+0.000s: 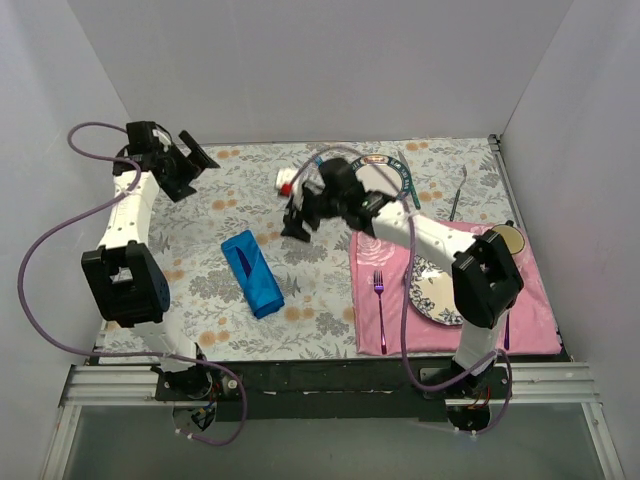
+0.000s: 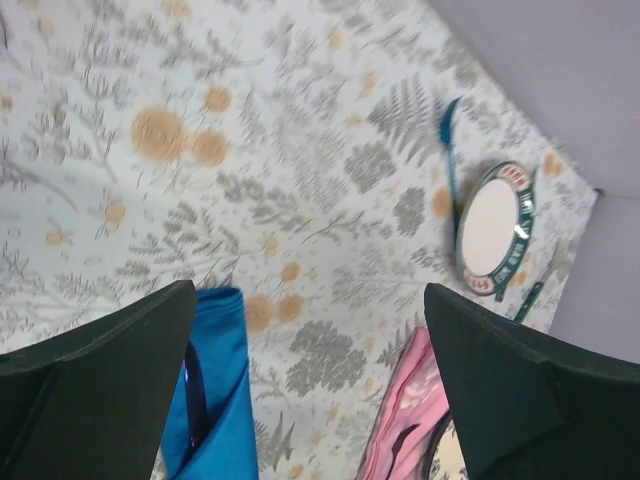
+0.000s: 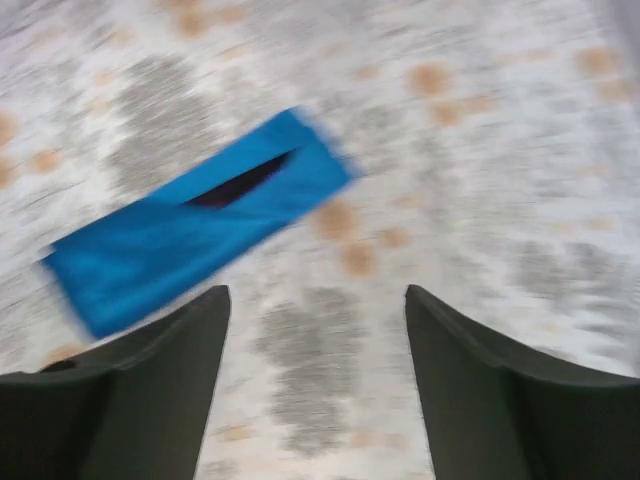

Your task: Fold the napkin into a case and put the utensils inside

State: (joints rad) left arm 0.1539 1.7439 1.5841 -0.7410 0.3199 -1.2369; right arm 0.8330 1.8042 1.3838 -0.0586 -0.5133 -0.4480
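Surface: a table [image 1: 250, 170] under a floral cloth of grey and orange is seen, closed in by white walls on three sides.
Case: the blue case [image 1: 252, 272] is laid flat and aslant, left of the table's centre and nearer the near edge, apart from the pink placemat [image 1: 530, 310].
Case mouth: a dark slot is seen in its upper face in both wrist views.
Utensils: a dark strip in the slot is judged to be shadow; the light-blue fork cannot be made out.
Left claw: the left claw [image 2: 310, 300] is held wide apart near the far left corner, with nothing between its fingers.
Right claw: the right claw [image 3: 316, 295] is spread and empty, raised over the middle of the table beyond the case's far end; its view is smeared.
Other items: a magenta fork [image 1: 379, 285] and a patterned plate [image 1: 420, 300] are set on the placemat; a teal-rimmed plate [image 2: 521, 215] and a teal knife [image 2: 450, 150] are placed by the far edge.
Progress: the folding is judged done, but not the loading.
Risk, unfolding: the loose cloth could be flicked open if it is brushed by a finger of the right claw.
Risk, spilling: the utensils, once loaded, could be slid out through the slot if the case is dragged or tipped.
Risk, mix-up: the magenta fork or teal knife could be taken by mistake.
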